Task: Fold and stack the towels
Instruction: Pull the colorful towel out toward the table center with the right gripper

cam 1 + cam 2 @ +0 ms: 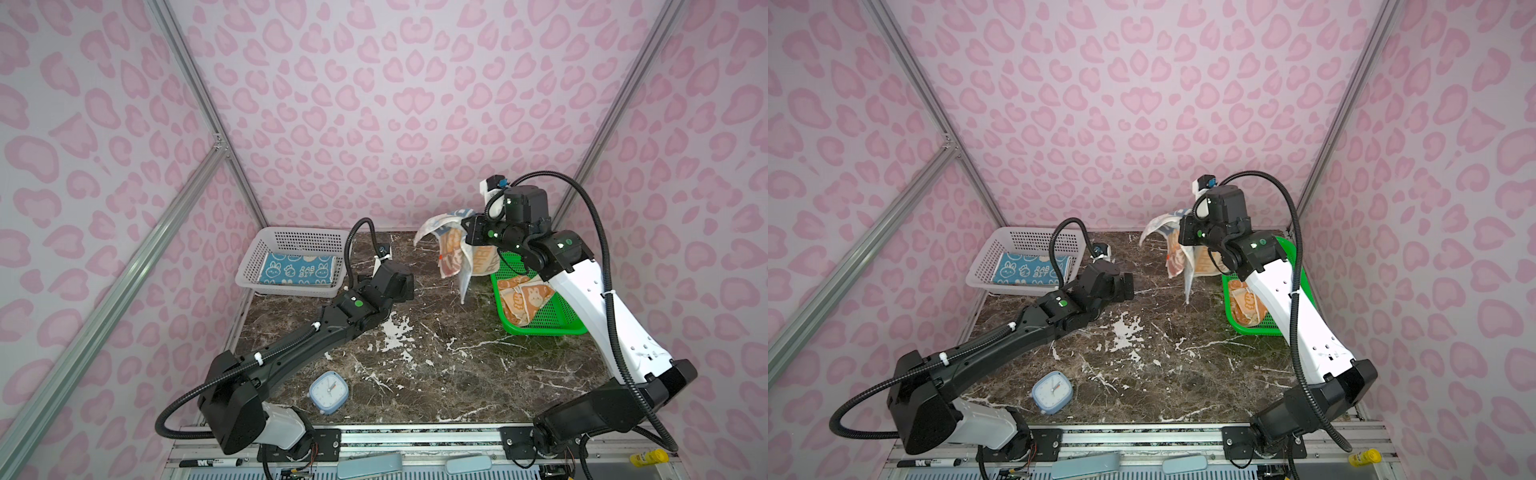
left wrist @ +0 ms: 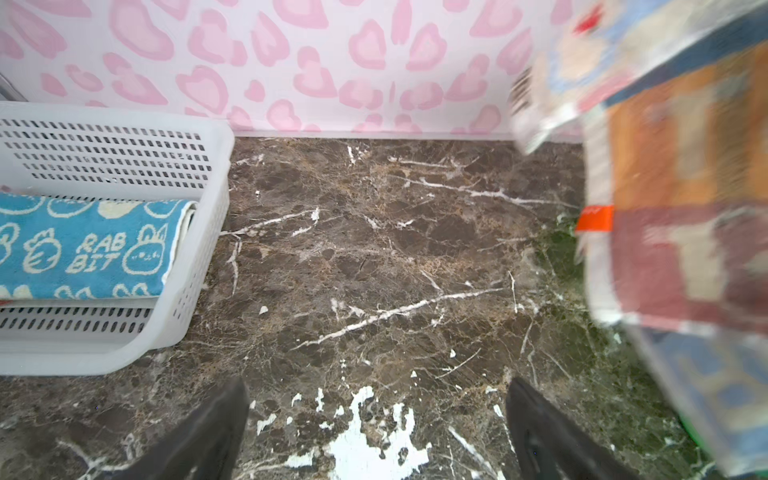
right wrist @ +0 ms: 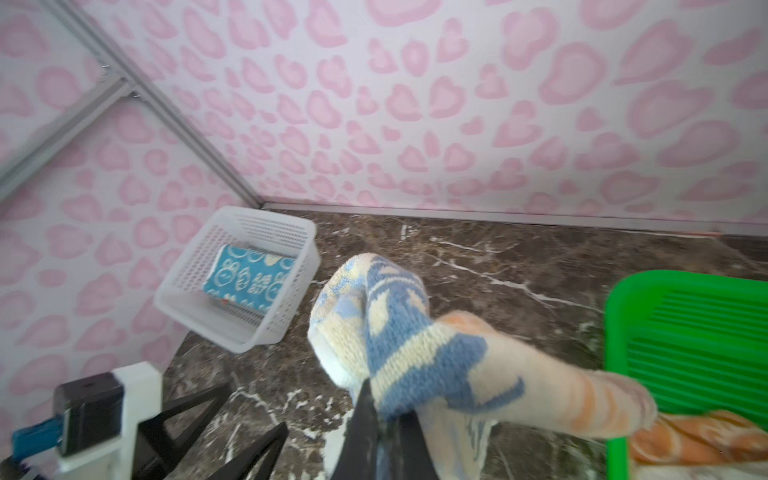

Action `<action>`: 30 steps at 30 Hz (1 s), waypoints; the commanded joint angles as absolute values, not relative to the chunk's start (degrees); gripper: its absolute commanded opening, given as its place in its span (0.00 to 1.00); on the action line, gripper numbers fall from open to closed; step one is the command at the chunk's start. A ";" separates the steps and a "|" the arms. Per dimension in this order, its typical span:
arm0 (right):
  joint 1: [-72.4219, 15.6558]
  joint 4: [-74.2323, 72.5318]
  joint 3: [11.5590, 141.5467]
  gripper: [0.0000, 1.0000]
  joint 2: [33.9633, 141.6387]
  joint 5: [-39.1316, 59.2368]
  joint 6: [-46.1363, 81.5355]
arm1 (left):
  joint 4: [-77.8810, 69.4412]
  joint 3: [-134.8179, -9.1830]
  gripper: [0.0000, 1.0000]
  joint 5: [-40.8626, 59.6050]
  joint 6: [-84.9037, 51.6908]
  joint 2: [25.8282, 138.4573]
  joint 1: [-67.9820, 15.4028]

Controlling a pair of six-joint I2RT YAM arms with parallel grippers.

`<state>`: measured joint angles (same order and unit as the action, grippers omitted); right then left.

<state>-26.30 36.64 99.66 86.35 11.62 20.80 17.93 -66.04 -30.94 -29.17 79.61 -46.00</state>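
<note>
Pink heart-print walls [image 1: 374,104] close in a dark marble tabletop [image 1: 415,374] set with two baskets and three bunny-print towels. In both top views the right gripper [image 1: 462,226], its jaws pressed together on an upper edge of the block-patterned towel [image 1: 451,253], holds the cloth up over the far side of the table, just beside the green basket [image 1: 540,331]. The cloth hangs with its long axis vertical and its lowest corner pointing down at the marble. The orange towel [image 1: 525,301] lies crumpled in that basket. Across the table the blue towel [image 1: 297,270] lies folded flat in the white basket [image 1: 251,266], print up, its long axis running side to side along the basket's length. The left gripper [image 1: 402,284] hovers empty between the baskets, nearer the white one, and a small blue clock [image 1: 328,392] sits by the near edge. The left wrist view shows that gripper's fingers [image 2: 216,436] spread wide over bare marble with nothing between them. The blue towel is on one side; on the other is the hanging towel, blurred, with an orange tag [image 2: 594,218]. The right wrist view shows closed fingers [image 3: 365,424] clamping a bunched fold of blue, cream and orange cloth, with the white basket beyond and the green one alongside.
</note>
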 commanded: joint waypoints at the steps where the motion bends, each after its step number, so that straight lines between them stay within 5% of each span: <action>1: -26.68 31.31 93.61 0.02 87.09 16.47 26.44 | 17.63 -63.19 0.98 -33.84 -31.49 75.96 -45.78; 5: -24.11 28.06 88.30 0.06 95.59 18.59 29.73 | 18.69 -59.42 0.97 -34.76 -32.61 73.97 -45.11; 11: -21.28 32.60 91.79 0.31 109.79 19.10 26.72 | 19.61 -55.97 0.97 -31.66 -34.91 74.39 -45.10; 19: -25.52 35.12 85.75 0.83 101.37 12.97 21.36 | 18.77 -52.98 0.97 -29.72 -37.24 76.53 -45.09; 30: -31.82 26.89 74.52 0.92 104.83 21.18 24.39 | 17.93 -52.63 0.97 -28.92 -38.50 79.63 -45.00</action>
<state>-31.18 30.24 74.70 102.50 18.50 23.18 19.42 -52.86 -28.93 -37.45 79.29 -45.06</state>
